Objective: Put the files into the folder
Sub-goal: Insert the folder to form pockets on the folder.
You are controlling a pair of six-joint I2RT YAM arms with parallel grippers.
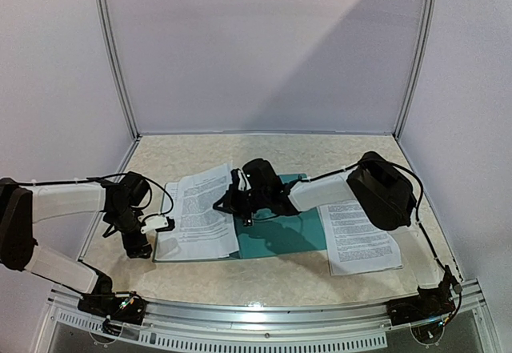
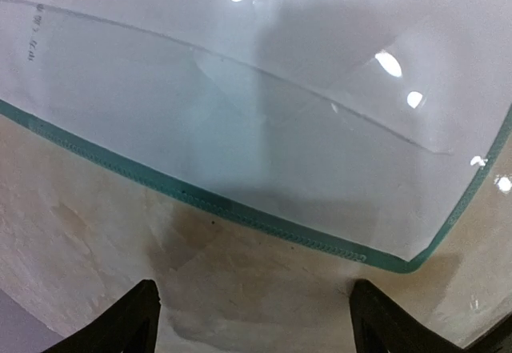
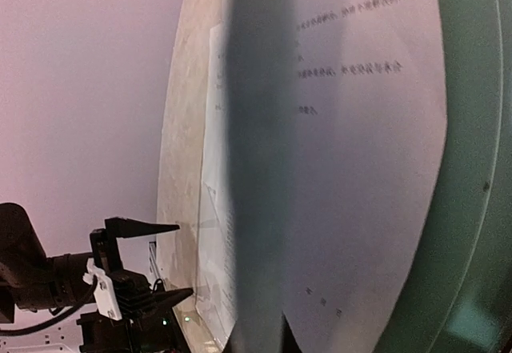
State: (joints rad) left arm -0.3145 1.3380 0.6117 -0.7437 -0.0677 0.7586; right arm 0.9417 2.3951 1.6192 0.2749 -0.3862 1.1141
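**Files to folder: right arm at the sheets, left arm beside the folder**

The flat teal-green rectangular file folder [image 1: 288, 237] is lying open across the middle of the beige speckled tabletop [image 1: 272, 277]. A stack of white paper sheets printed with dense black text [image 1: 198, 209] is resting on its left half, with the far edge running past the folder's outline. A second stack of white printed sheets [image 1: 362, 241] is lying on the table just beside the folder's right edge, partly under the right arm.

Right gripper [image 1: 226, 203] — reaching across from the right and sitting over the right edge of the left stack, near the folder's middle. Its jaws are clenched. In the right wrist view a sheet [image 3: 360, 169] is bowing close to the lens with a dark blurred band across it. Whether paper is pinched between the fingers I cannot tell. The teal cover [image 3: 472, 169] is showing to the right of that sheet.

Left gripper [image 1: 148, 237] — sitting beside the folder's left edge, near its front corner, jaws released and standing wide apart, grasping nothing. Its wrist view is showing both fingertips [image 2: 140, 321] over bare table, just short of the folder's teal-edged corner [image 2: 404, 263]. There a glossy clear layer is lying over pale paper. The right wrist camera is also catching this gripper [image 3: 156, 261] at the table's edge.
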